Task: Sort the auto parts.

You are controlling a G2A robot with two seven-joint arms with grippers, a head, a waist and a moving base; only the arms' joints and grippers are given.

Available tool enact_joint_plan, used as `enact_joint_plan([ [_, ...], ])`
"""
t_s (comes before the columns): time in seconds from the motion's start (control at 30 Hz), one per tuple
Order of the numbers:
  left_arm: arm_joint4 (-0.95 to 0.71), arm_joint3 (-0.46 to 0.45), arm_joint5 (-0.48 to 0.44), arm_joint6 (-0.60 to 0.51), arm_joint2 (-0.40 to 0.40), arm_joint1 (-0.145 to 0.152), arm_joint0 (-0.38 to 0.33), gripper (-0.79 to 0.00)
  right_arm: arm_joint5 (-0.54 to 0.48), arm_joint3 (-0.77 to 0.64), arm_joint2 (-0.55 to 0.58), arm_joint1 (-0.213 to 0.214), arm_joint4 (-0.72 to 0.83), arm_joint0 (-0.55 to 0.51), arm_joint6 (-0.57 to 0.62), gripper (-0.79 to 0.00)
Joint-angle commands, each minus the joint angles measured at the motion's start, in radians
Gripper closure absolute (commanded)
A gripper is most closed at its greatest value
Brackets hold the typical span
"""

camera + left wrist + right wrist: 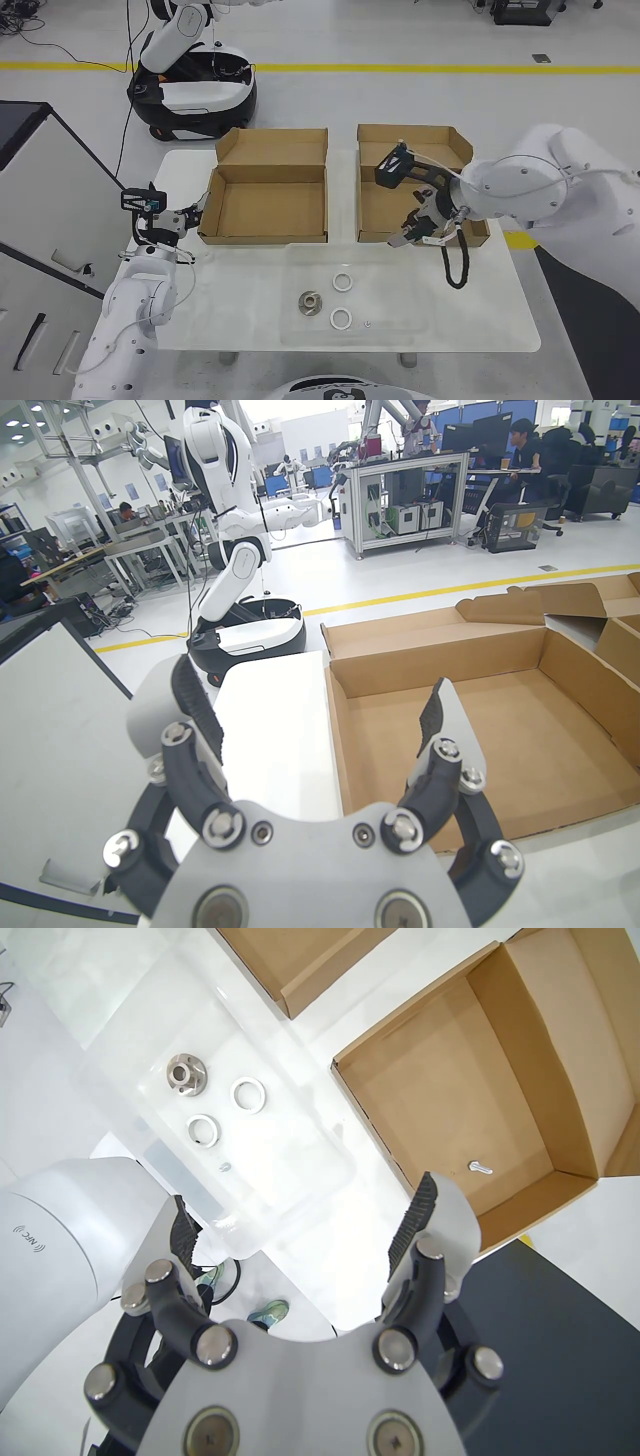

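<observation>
On a clear tray near the table's front lie a metal flange, two white rings and a tiny screw. The right wrist view shows the flange, both rings and the screw. A small bolt lies in the right cardboard box. My right gripper hangs open and empty over that box's front edge. The left box holds nothing. Beside its left wall my left gripper is open and empty.
Both boxes have their lids folded back toward the far table edge. Another white robot on a dark base stands just behind the table. A dark-edged panel stands off the left side.
</observation>
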Motion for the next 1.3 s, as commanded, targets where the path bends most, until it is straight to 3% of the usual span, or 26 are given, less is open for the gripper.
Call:
enact_joint_plan([
  [0.0, 0.0, 0.0, 0.0, 0.0, 0.0, 0.0, 0.0, -0.785, -0.033, -0.01, -0.005, -0.002, 0.001, -0.006, -0.024, -0.785],
  [0.17, 0.0, 0.0, 0.0, 0.0, 0.0, 0.0, 0.0, -0.785, -0.132, -0.02, -0.033, -0.015, 0.025, 0.018, 0.008, -0.785],
  [0.43, 0.0, 0.0, 0.0, 0.0, 0.0, 0.0, 0.0, -0.785, -0.219, -0.006, -0.167, -0.04, 0.066, 0.119, 0.008, -0.785],
  [0.83, 0.0, 0.0, 0.0, 0.0, 0.0, 0.0, 0.0, -0.785, -0.248, 0.038, -0.37, -0.113, 0.148, 0.247, 0.008, -0.785],
  [1.27, 0.0, 0.0, 0.0, 0.0, 0.0, 0.0, 0.0, -0.785, -0.237, 0.099, -0.478, -0.199, 0.152, 0.239, -0.005, -0.785],
])
